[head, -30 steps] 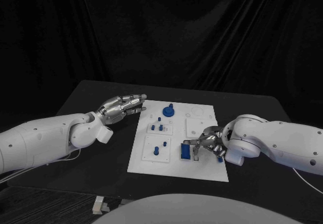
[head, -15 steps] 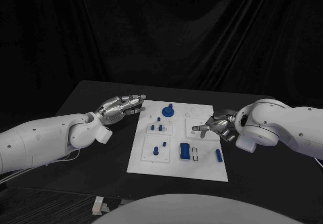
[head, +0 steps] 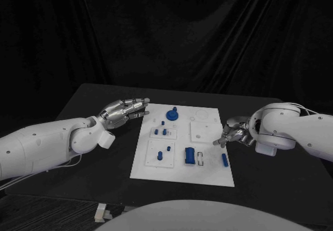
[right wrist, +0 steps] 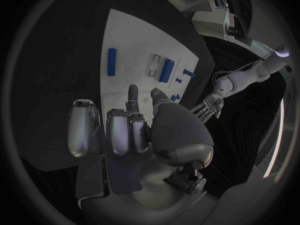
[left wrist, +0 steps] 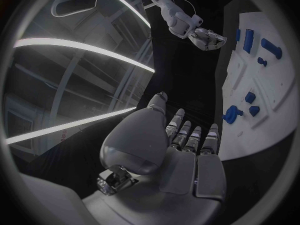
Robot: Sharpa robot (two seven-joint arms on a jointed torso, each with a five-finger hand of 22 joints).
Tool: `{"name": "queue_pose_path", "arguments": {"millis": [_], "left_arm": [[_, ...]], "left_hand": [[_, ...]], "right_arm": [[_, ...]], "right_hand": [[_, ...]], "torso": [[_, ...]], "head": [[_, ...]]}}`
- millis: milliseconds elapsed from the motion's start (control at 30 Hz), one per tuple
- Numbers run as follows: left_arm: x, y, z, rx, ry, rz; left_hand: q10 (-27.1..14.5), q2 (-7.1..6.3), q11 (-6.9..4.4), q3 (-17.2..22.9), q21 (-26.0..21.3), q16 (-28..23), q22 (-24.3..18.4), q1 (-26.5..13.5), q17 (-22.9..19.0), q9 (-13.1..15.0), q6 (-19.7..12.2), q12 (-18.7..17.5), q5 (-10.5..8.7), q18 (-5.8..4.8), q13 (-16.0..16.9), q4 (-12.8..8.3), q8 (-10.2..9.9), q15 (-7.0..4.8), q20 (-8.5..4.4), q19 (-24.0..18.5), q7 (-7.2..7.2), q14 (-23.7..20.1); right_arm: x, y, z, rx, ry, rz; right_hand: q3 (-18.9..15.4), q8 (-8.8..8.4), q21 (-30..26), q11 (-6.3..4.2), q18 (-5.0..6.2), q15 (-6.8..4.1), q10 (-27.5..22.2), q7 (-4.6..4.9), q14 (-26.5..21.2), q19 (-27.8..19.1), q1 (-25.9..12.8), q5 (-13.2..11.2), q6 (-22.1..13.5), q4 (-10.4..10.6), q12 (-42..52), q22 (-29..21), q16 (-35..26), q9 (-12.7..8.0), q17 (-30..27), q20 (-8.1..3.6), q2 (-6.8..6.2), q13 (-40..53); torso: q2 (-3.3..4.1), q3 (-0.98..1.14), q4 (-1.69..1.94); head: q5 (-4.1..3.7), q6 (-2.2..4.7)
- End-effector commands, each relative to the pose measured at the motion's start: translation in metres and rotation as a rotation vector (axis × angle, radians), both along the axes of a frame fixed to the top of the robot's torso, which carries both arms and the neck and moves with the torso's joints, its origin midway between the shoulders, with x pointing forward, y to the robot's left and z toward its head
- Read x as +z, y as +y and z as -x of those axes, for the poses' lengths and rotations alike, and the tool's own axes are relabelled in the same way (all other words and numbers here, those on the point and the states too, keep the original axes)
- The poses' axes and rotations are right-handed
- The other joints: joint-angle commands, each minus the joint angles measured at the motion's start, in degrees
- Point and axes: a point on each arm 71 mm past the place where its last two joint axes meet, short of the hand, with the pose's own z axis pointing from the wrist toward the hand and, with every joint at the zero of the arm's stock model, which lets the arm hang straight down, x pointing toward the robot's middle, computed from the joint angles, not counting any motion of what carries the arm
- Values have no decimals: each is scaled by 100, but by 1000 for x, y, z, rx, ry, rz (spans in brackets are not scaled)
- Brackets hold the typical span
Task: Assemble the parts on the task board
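The left hand is seen at the left edge of the board, its fingers drawn together and slightly curled, with nothing held; the fingertips lie just beside the board's far left corner. In the left wrist view the same hand is shown with fingers side by side and empty, the board lying beyond it.

The board is placed in the middle of the table. Several blue parts are borne on it. A round part with a small peg stands near the far edge. Small pegs are set in an oblong plate on the left half, and a further peg stands in the plate nearer the robot. A block stands near the middle of the near half, just beside a small slotted frame. A bar lies flat close to the right edge.

The right hand is held at the board's right edge, above and beyond the bar and apart from it. Its fingers are curled in loosely and nothing is seen between them. In the right wrist view that hand is shown with fingers bent inward and empty, the bar and block lying on the board beyond it.
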Motion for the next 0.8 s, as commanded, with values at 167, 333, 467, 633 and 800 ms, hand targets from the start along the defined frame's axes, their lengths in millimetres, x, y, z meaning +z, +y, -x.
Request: {"name": "queue_pose_path", "arguments": {"millis": [167,333,467,633,800], "left_arm": [[0,-2,0,-8,1,20],[0,-2,1,-9,4,18],[0,-2,1,-10,6,17],[-1,-3,0,-13,6,19],[-1,-3,0,-13,7,19]], "left_hand": [[14,38,38,0,20,38,0,-16,7,6,27,15,21,113,8,49,20,42,22,14,47,-7],[15,38,40,0,20,39,-2,-16,7,6,29,15,22,114,8,50,22,42,22,13,49,-7],[16,39,41,0,20,38,-3,-15,7,6,30,17,23,114,8,49,22,42,22,13,49,-7],[14,40,43,2,19,35,-6,-13,6,5,23,10,28,114,7,48,21,42,22,12,51,-9],[14,40,43,2,19,35,-6,-13,6,5,23,10,28,114,7,48,21,42,22,12,51,-9]], "right_arm": [[-13,-10,0,83,-9,179],[-20,-13,1,93,-5,209],[-23,-14,1,107,-21,237],[-25,-14,1,120,-33,258],[-29,-14,3,126,-31,263]], "right_hand": [[-69,27,37,-111,43,-98,591,-76,379,200,-106,-185,271,39,20,1101,30,-9,158,-87,36,1506],[-117,-69,40,-124,42,-114,591,-89,371,200,-224,-372,359,118,20,1101,16,-66,117,-110,74,1506],[-163,-156,46,-130,40,-121,591,-96,370,201,-315,-509,449,177,20,1102,15,-108,107,-118,93,1506],[-183,-181,47,-138,41,-129,591,-108,368,201,-336,-573,525,186,20,1102,13,-115,98,-124,93,1506],[-191,-206,32,-139,44,-130,591,-105,361,196,-334,-589,520,181,20,1097,-5,-122,58,-126,84,1506]], "torso": [[8,1,4],[5,0,1],[2,-1,-1],[2,0,6],[6,0,6]], "head": [[-91,-1],[-94,-1],[-87,-1],[-101,-1],[-113,-1]]}}
